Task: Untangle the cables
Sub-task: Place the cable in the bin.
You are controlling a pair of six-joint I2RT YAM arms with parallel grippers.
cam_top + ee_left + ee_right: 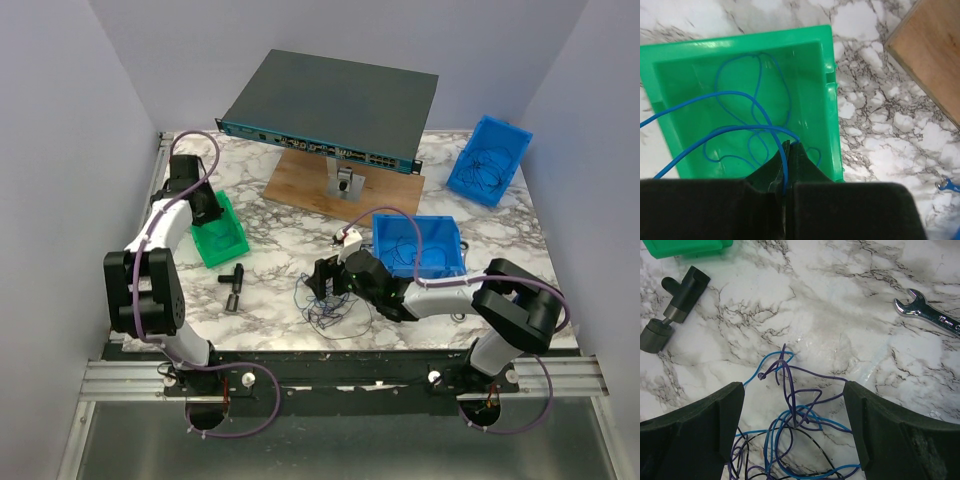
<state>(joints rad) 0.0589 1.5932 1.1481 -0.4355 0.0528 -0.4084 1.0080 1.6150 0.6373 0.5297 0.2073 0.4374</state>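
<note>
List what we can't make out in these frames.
Left wrist: blue wire ends, cut by left edge and hidden under the left tool.
Right wrist: wrench size mark, cut by right edge; wire tangle bottom, off-frame.
Top: far blue bin contents, too small.

Blue cable (730, 92) in tool (788, 150) over bin (827, 75)

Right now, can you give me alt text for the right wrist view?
The right gripper, jaws open, straddles a tangle of thin purple, blue and black wires on the marble table. Beyond it lie a dark cylindrical tool at upper left, the corner of a green bin above that, and a wrench at right.
</note>
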